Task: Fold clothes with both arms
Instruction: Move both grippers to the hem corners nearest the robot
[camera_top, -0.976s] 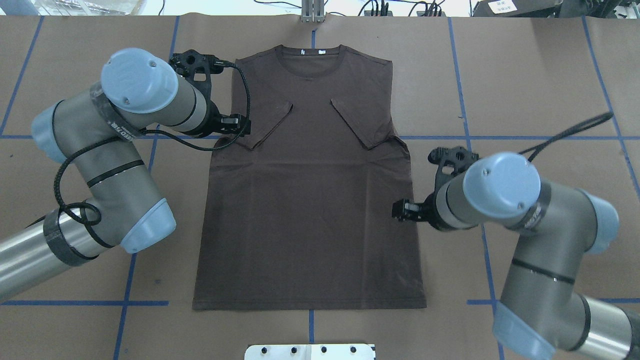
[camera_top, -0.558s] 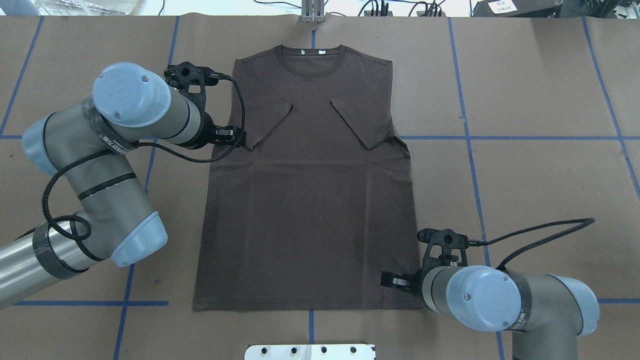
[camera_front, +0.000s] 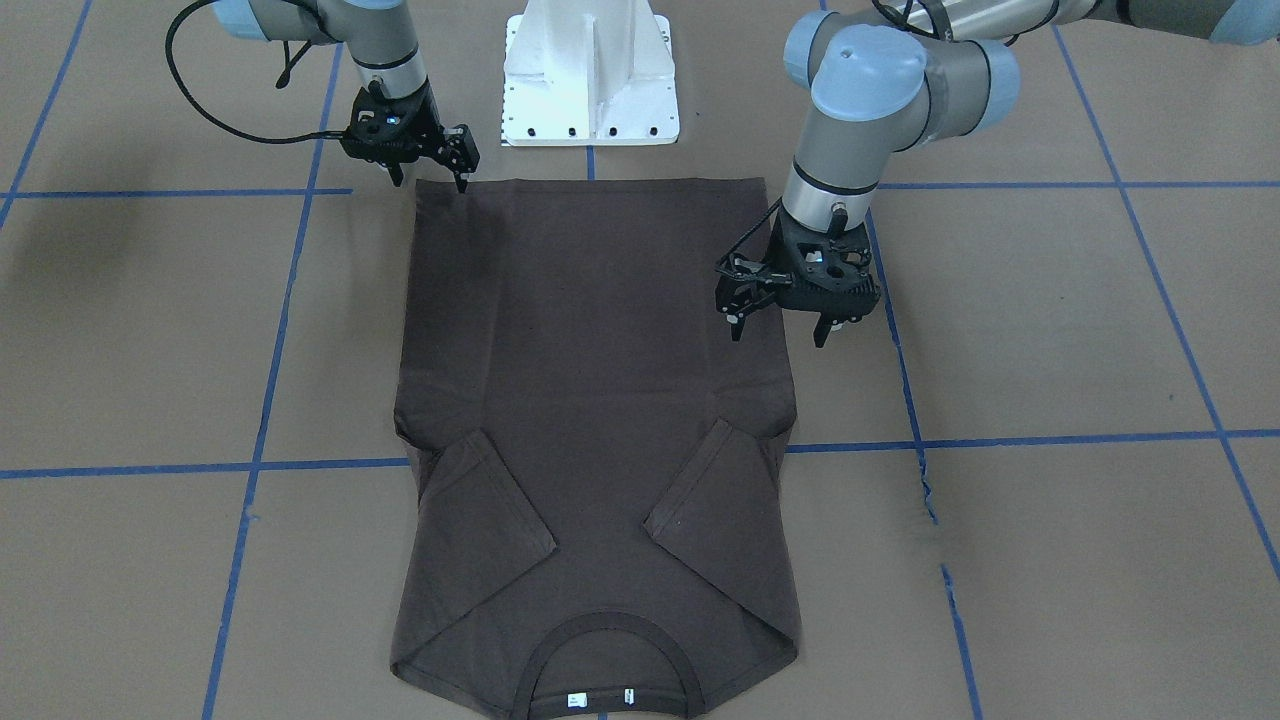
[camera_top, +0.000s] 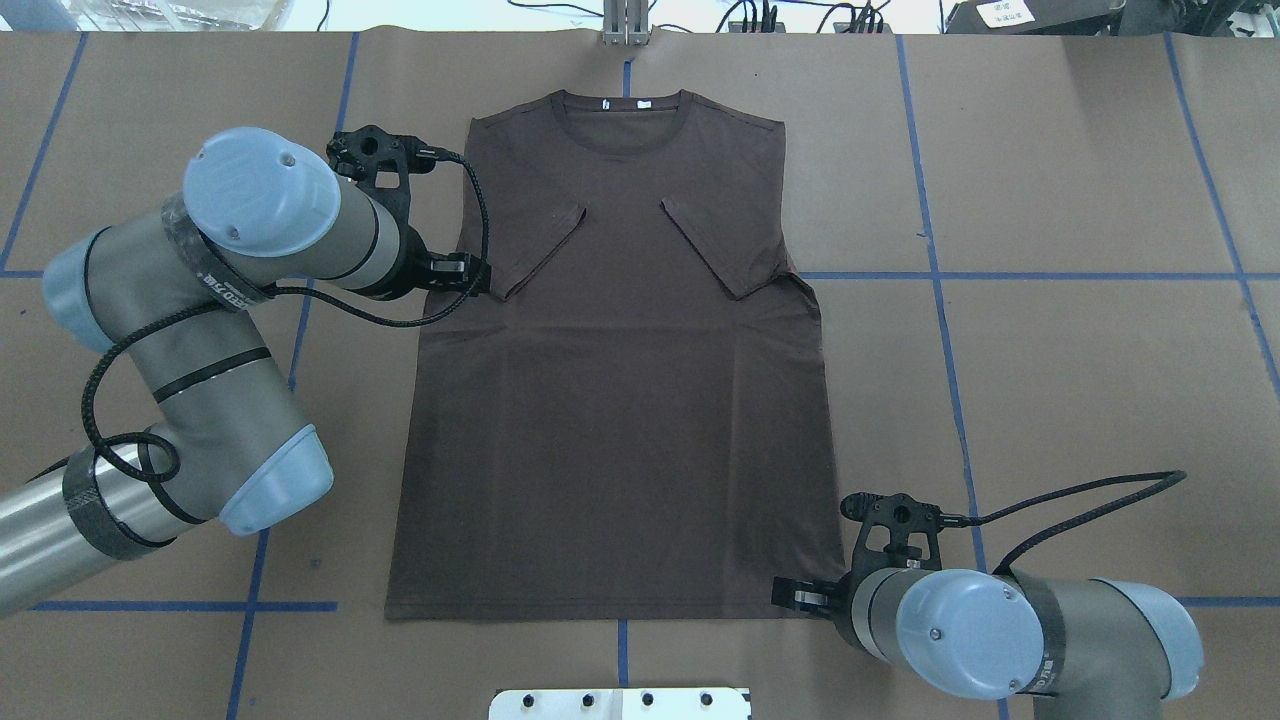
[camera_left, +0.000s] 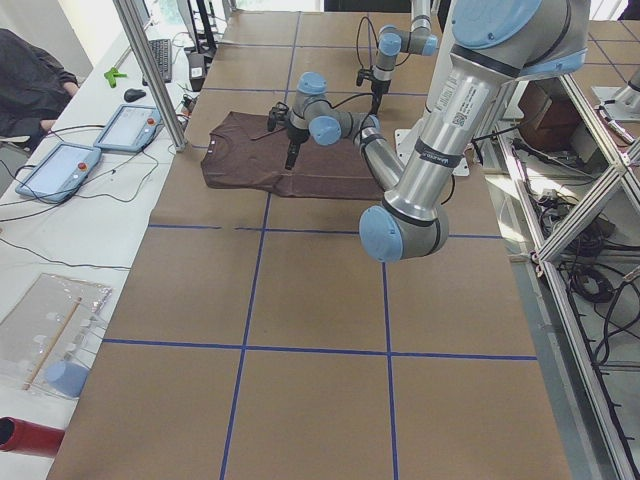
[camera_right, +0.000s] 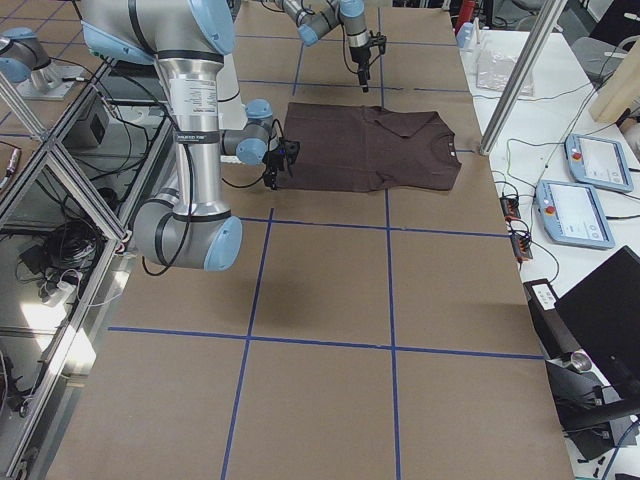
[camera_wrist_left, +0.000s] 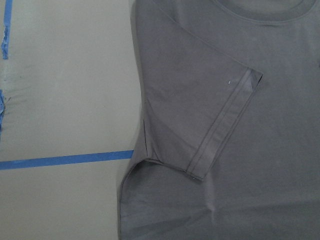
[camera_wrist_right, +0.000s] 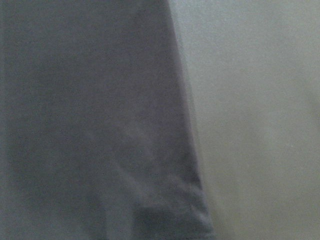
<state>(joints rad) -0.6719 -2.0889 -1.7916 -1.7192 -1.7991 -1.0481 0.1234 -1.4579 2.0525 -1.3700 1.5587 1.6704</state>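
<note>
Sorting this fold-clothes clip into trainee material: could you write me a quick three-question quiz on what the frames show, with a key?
1. True or false: both sleeves of the T-shirt lie folded in over its chest.
2. Which part of the shirt is the right gripper at? A the collar; B a hem corner; C a sleeve cuff.
3. Is the left gripper open or shut?
Key: 1 true; 2 B; 3 open, over the shirt's side edge.
</note>
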